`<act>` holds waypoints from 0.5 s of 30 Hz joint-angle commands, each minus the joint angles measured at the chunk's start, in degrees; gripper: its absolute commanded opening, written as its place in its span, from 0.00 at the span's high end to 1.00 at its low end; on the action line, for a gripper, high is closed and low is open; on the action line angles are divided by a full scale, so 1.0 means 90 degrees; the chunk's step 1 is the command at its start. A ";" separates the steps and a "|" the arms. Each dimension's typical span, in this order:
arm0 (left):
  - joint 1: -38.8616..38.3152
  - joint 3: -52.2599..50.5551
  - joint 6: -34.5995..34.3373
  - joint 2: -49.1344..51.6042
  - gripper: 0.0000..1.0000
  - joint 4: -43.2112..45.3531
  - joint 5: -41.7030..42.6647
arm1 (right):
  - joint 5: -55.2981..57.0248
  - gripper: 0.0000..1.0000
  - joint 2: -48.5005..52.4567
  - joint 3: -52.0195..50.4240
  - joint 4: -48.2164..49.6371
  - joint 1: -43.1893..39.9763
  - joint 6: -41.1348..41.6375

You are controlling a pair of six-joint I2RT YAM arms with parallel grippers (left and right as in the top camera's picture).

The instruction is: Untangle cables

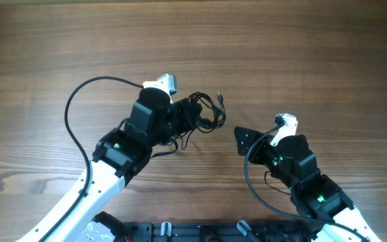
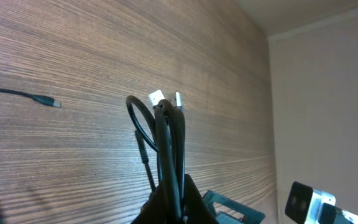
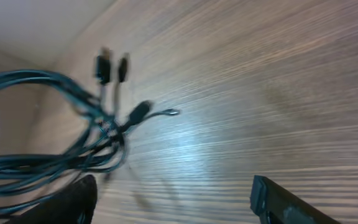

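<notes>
The cables (image 1: 203,111) are a small knotted bundle of thin dark wires held up off the wooden table at the tip of my left gripper (image 1: 183,115). In the left wrist view my left gripper (image 2: 178,199) is shut on the cables (image 2: 166,134), whose loops and silver plug ends stick up above the jaws. A loose cable end with a plug (image 2: 42,99) lies on the table at the left. My right gripper (image 1: 242,140) is open and empty, to the right of the bundle. In the right wrist view the cables (image 3: 73,143) hang blurred at the left, beyond my right gripper (image 3: 173,202).
The wooden table (image 1: 314,54) fills the view. A thick black arm cable (image 1: 79,114) loops at the left of my left arm. Another black cable (image 1: 254,181) curves beside my right arm. A black rail (image 1: 200,232) runs along the front edge.
</notes>
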 commanded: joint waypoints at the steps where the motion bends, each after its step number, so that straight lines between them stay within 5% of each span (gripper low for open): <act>1: 0.0017 0.0024 -0.0464 -0.0024 0.96 0.0078 -0.0177 | -0.1049 0.18 0.0000 0.0039 0.0270 -0.0019 0.0746; 4: 0.0010 0.0024 -0.0940 -0.0024 0.96 0.0170 -0.0100 | -0.1307 0.18 0.0002 0.0039 0.0291 -0.0019 0.1163; 9: 0.0012 0.0024 0.0233 -0.0024 0.96 0.0410 0.1290 | -0.0648 0.20 0.0010 0.0036 0.0313 -0.0019 0.0933; 15: 0.0010 0.0024 0.0352 -0.0024 0.96 0.0607 0.2018 | 0.0401 0.27 0.0221 0.0036 0.0265 -0.0019 0.0644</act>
